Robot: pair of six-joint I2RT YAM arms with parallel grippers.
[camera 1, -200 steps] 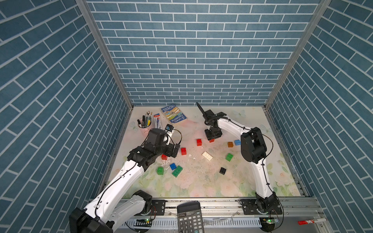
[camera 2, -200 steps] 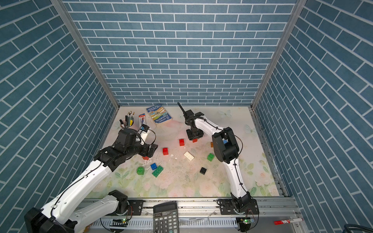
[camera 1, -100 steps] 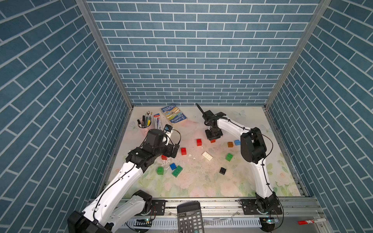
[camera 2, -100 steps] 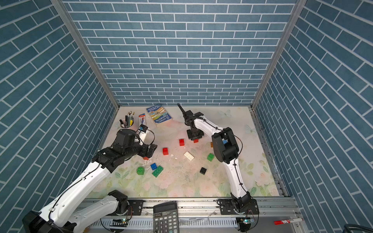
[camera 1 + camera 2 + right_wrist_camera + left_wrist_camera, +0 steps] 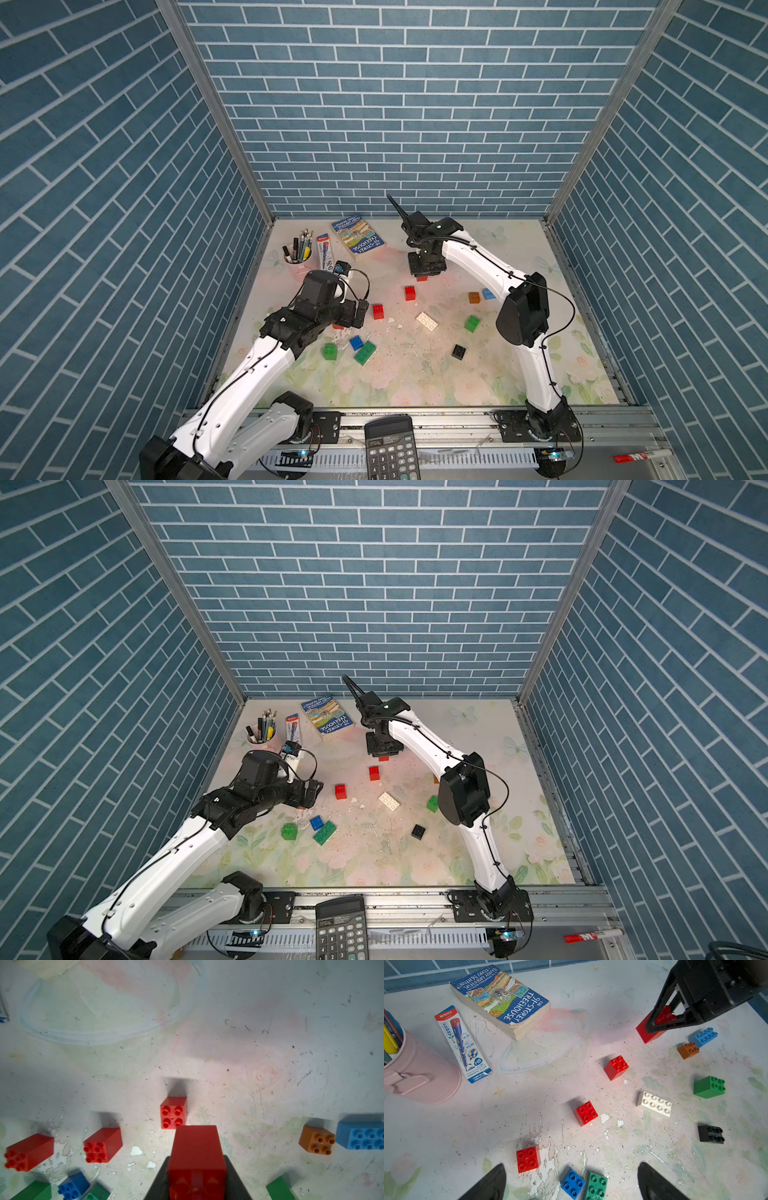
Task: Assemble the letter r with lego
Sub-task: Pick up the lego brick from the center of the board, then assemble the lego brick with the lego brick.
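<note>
Lego bricks lie scattered on the flowered table. My right gripper (image 5: 423, 272) points down at the back of the table and is shut on a red brick (image 5: 196, 1153), also seen in the left wrist view (image 5: 646, 1033). Nearby lie a second red brick (image 5: 410, 293) and a third (image 5: 378, 311), a white oblong (image 5: 427, 321), a green (image 5: 472, 323), a black (image 5: 459, 351), a brown (image 5: 474, 297) and a light blue (image 5: 488, 294) brick. My left gripper (image 5: 571, 1165) is open above another red brick (image 5: 528, 1159), a blue square (image 5: 572, 1183) and a green plate (image 5: 596, 1186).
A paperback book (image 5: 358, 237), a pink pen cup (image 5: 298, 259) and a pencil box (image 5: 325, 251) stand at the back left. A green brick (image 5: 330, 351) lies near the left arm. A calculator (image 5: 390, 446) and a marker (image 5: 640, 456) rest on the front rail. Brick-patterned walls enclose three sides.
My right gripper's jaws have closed on the red brick at the back of the table. The left arm has barely shifted and stays open.
</note>
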